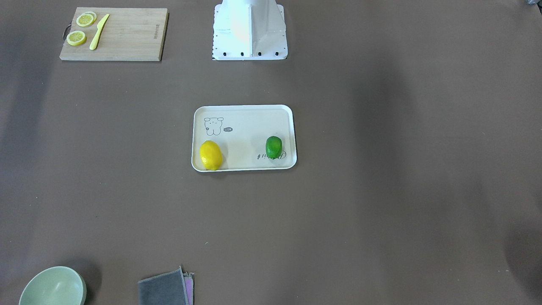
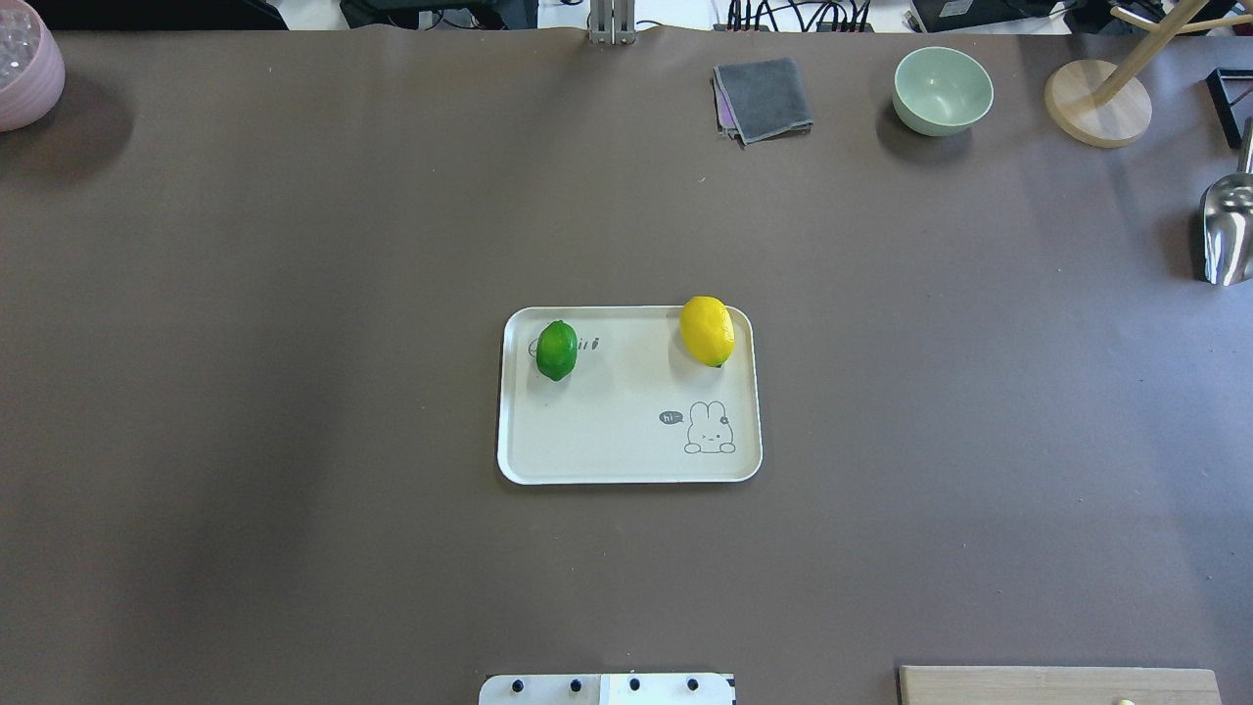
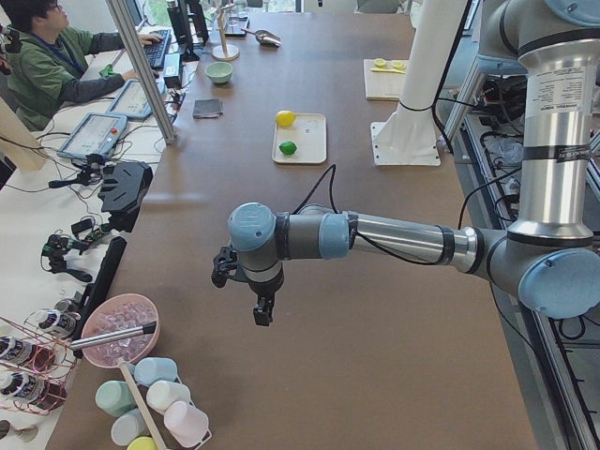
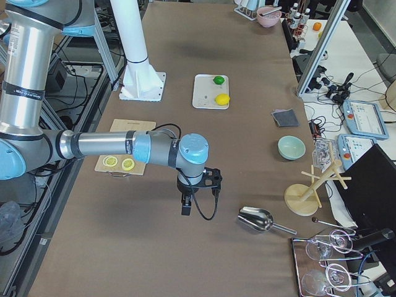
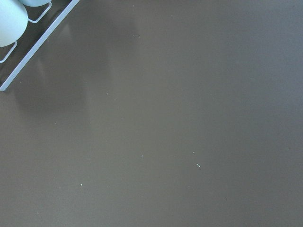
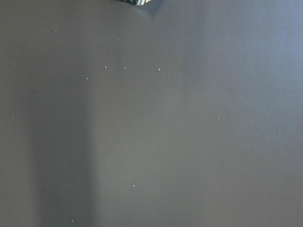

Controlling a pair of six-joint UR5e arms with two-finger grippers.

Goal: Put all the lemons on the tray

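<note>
Both lemons are found on the tray (image 2: 626,460), which lies at the middle of the bench (image 2: 294,392): the yellow lemon (image 2: 707,331) is lodged in the far corner on the robot's right, close against the raised rim, and the green lemon (image 2: 556,350) is set over the printed script on the robot's left. The task is judged complete, so the remaining risk is disturbance. The rounded fruit could be rolled over the low rim if the tray were nudged, the yellow one most readily. No other fruit is held by the tray. The pale green bowl (image 2: 942,90) at the far edge appears empty, while the pink bowl (image 2: 24,69) seems to hold something clear, though this is poorly shown. The left pincer (image 3: 246,291) and right pincer (image 4: 197,189) are hung above bare bench at opposite ends, well apart from the tray. Whether either is spread or pressed together cannot be told.
</note>
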